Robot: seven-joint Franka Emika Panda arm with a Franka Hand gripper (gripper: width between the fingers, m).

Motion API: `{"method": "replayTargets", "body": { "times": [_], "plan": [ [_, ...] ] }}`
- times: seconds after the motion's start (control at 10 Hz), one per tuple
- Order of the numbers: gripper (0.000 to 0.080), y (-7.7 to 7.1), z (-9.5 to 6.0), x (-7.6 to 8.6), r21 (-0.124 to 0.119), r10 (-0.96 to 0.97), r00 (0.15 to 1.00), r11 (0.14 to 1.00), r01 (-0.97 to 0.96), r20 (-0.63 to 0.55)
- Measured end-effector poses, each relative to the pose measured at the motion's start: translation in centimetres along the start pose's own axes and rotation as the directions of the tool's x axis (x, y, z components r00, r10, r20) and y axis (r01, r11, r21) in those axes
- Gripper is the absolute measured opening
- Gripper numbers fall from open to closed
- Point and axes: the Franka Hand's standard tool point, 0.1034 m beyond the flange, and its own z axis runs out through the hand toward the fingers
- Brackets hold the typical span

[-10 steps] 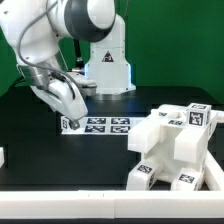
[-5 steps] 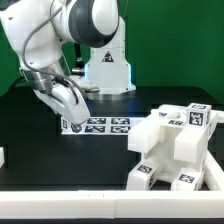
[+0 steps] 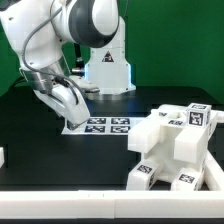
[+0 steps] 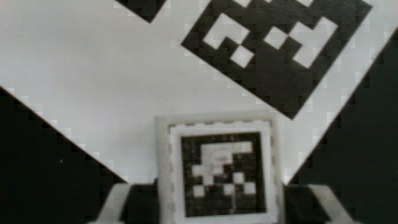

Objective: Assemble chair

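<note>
My gripper (image 3: 70,117) hangs low over the left end of the marker board (image 3: 110,125). In the wrist view the gripper (image 4: 222,205) is shut on a small white chair part (image 4: 222,165) with a black tag on its face. One finger (image 4: 125,203) shows on each side of it. The marker board (image 4: 143,70) lies right behind the part. In the exterior view the held part is mostly hidden by the fingers. Several other white tagged chair parts (image 3: 175,145) lie piled at the exterior view's right.
The arm's white base (image 3: 105,70) stands behind the marker board. A small white piece (image 3: 3,157) lies at the exterior view's left edge. The table (image 3: 60,165) is black, with a green wall behind.
The gripper has barely moved but has closed on the part. The pile of parts has not moved.
</note>
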Motion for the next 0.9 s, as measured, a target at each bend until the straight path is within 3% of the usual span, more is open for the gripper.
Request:
{"method": "replayTargets", "body": {
  "times": [0.1,0.4,0.5,0.6,0.9],
  "plan": [
    [0.0284,-0.1,-0.1,0.1,0.001,-0.001,1.000,1.000,0.001,-0.001],
    [0.0284,-4.6,-2.7,1.5,0.023,-0.173,0.983,0.984,0.174,-0.054],
    [0.0284,-5.4,-3.2,1.4,0.008,-0.302,0.951,0.953,0.303,-0.063],
    [0.0284,-5.6,-3.2,1.3,-0.001,-0.431,0.900,0.902,0.432,-0.067],
    [0.0284,-5.2,-3.0,1.5,-0.013,-0.557,0.828,0.830,0.557,-0.062]
  ]
}}
